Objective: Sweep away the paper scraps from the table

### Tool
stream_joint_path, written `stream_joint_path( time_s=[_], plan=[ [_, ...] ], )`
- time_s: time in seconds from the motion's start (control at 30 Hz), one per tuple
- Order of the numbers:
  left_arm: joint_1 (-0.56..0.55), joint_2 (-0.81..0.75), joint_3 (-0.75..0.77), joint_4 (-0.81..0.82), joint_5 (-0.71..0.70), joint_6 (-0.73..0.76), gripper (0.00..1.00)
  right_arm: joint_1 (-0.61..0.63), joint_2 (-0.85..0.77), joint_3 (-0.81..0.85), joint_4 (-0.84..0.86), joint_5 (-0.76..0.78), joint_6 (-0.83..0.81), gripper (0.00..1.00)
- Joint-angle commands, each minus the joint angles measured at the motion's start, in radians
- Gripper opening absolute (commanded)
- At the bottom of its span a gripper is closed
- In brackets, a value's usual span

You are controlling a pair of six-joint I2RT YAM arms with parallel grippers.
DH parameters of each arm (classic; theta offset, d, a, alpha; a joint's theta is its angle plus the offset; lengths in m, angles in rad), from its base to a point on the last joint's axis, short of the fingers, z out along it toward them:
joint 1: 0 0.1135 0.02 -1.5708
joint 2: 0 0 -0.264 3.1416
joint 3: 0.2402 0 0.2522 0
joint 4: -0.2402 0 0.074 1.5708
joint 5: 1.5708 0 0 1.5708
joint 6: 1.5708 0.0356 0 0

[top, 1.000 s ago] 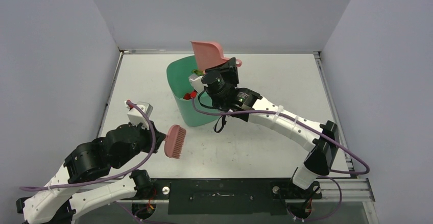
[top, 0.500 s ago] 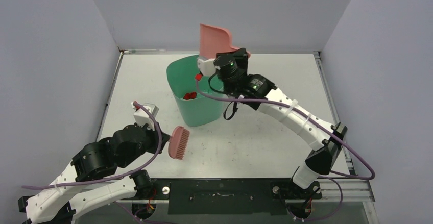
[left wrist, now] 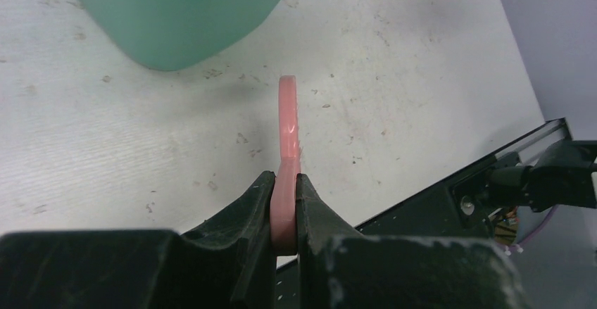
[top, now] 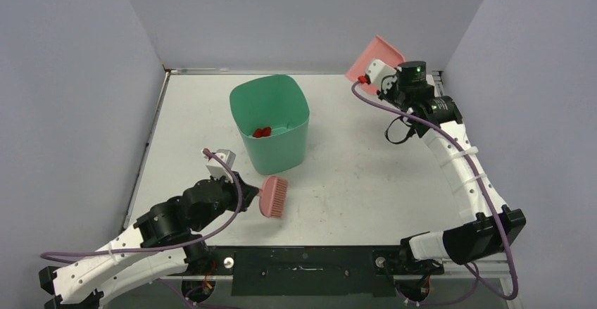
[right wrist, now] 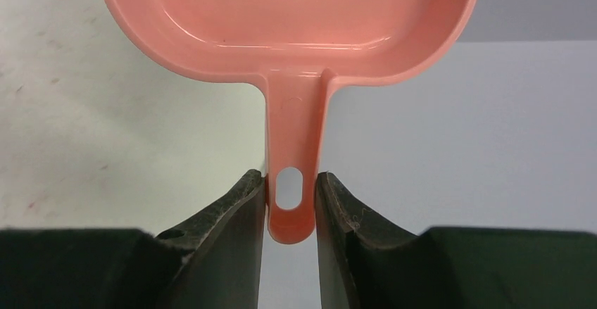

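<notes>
Scraps (top: pixel 262 132): red wads in green bin (top: pixel 281 155) | left fingers (left wrist: pixel 250 214) pinch brush (left wrist: pixel 287 122) | right fingers (right wrist: pixel 232 219) pinch dustpan (right wrist: pixel 281 13)

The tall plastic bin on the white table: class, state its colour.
Teal green; the tall plastic bin shows best in the top external view.

The left arm (top: pixel 151 233) lay low with a bent elbow and reached forward to the right. Its gripper (left wrist: pixel 284 186) was closed tight on the handle of the brush (left wrist: pixel 288 122). The right arm (top: pixel 461 165) stretched far up to the back right, and its gripper (right wrist: pixel 290 186) pinched the handle of the dustpan (right wrist: pixel 281 13).
</notes>
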Motion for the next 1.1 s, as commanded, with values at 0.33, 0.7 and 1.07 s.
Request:
stream_joint_path(
  time_s=[0.33,0.7,1.07],
  plan=[
    [0.001,0.083,-0.465,0.820,0.045,-0.435,0.04,-0.132,-0.116,-0.564,-0.183,-0.630,0.103,0.13],
    [0.002,0.186,-0.479,0.833,0.033,-0.494,0.17,-0.134,-0.081,-0.702,-0.213,-0.723,0.034,0.29],
    [0.001,0.188,-0.402,0.505,0.021,-0.471,0.42,-0.133,-0.156,-0.756,-0.152,-0.703,0.078,0.55]
  ],
)
